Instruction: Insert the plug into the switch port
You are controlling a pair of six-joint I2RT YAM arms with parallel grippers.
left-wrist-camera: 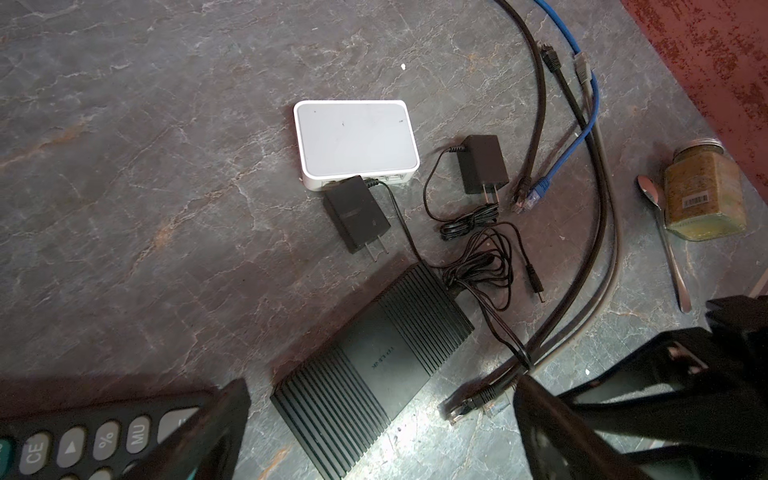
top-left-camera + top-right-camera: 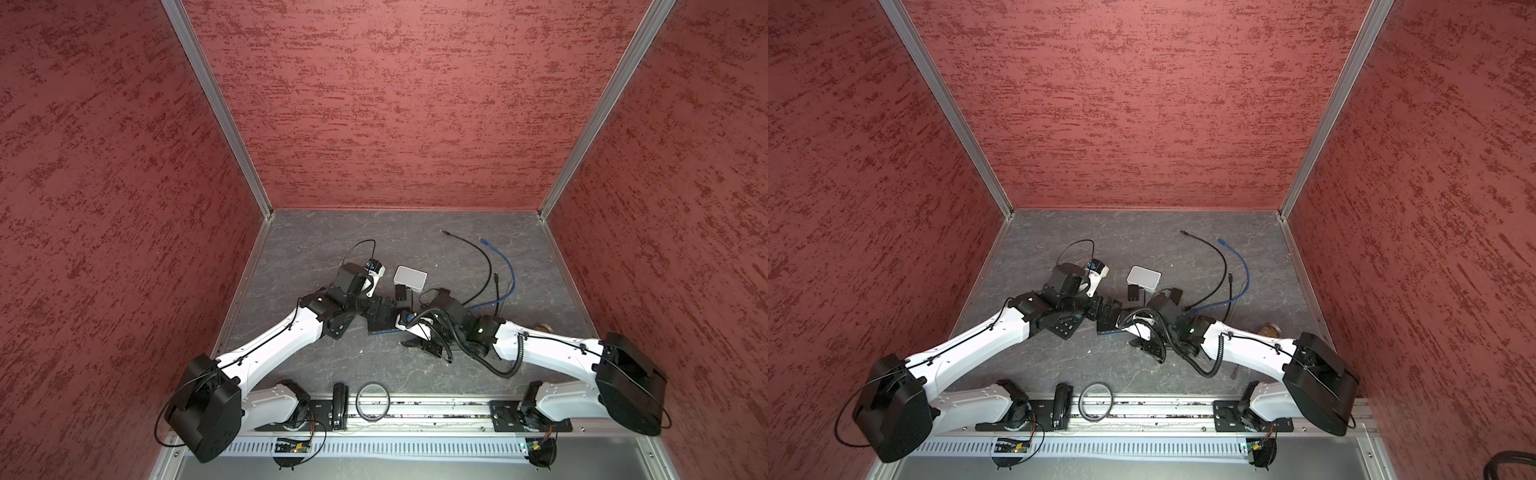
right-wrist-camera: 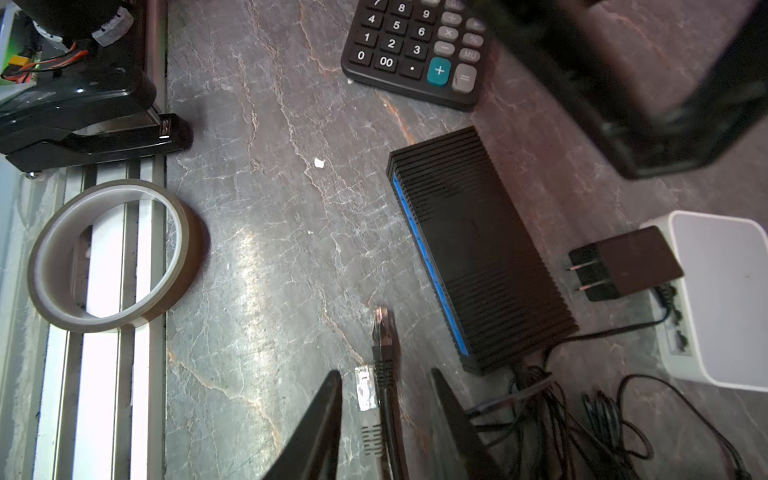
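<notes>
So here's how we read it: the right tool (image 3: 385,374) is down low with its jaws partly apart, straddling two plugs at once, the black plug (image 3: 381,328) and a grey plug (image 3: 365,386) lying right alongside it. Nothing looks clamped, since there's a gap on both sides. Both plugs lie on the bench (image 3: 270,249) near its middle, a bit toward the front edge, just off the end of the black switch (image 3: 478,257). We figure the tool sits there because the plug needs picking up by its body before it can be aimed at a port. The catch is that it could grab both cables together.

The left tool (image 1: 382,384) hangs over the black switch, jaws wide apart and empty, with the switch showing between them. Our guess is that it's there to pin the switch so it doesn't slide when the plug gets pushed in.

On views: the right wrist view shows a blue strip (image 3: 428,266) along the switch's long side facing the front edge, which the left wrist view doesn't. We can't make out ports there. The left wrist view gives us the white switch (image 1: 355,139) with an adapter (image 1: 357,218) lying against its port side, plus the blue cable (image 1: 582,137). In both top views the plugs are hidden, and the black switch mostly is too.
</notes>
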